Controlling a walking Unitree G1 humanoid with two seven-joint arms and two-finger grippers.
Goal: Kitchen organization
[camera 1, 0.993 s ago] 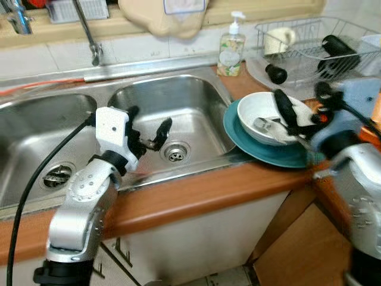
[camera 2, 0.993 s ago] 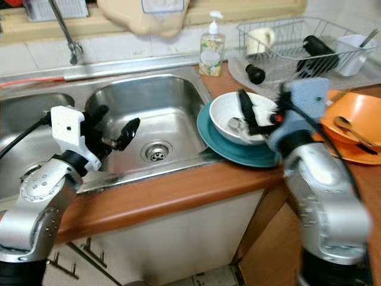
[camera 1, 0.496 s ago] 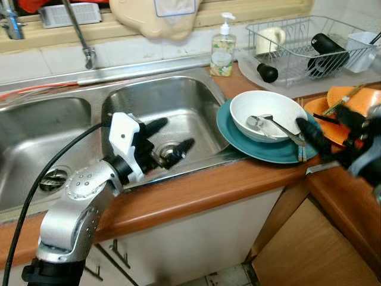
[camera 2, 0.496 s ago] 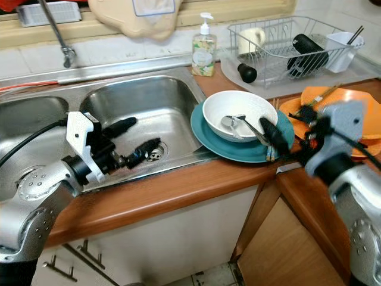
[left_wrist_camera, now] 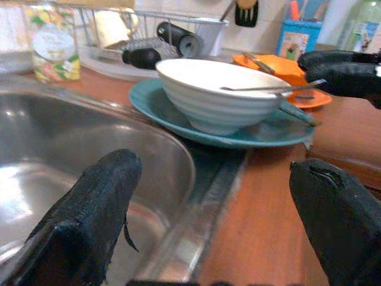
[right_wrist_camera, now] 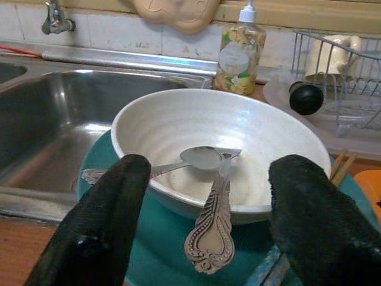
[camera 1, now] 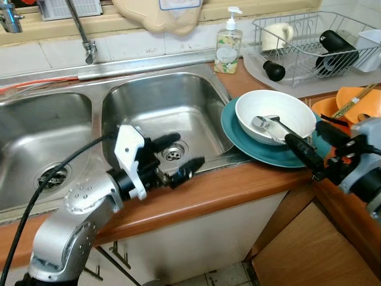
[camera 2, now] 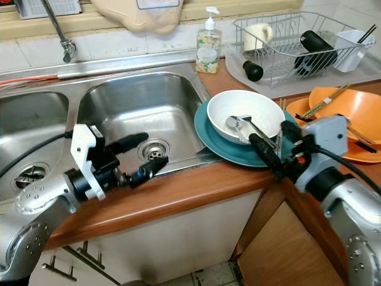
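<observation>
Since the earlier frame the right gripper (camera 2: 275, 147) has closed in on the white ceramic bowl (camera 2: 245, 115) at centre right, jaws apart. Left gripper (camera 1: 180, 157) hangs lower left, jaws apart too; grasping seems next.

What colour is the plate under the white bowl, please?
The plate is teal, clearest in the right eye view.

Faucet (camera 1: 80, 30) top is cut off at the far edge; orange plates (camera 2: 351, 119) run past the right edge.
</observation>
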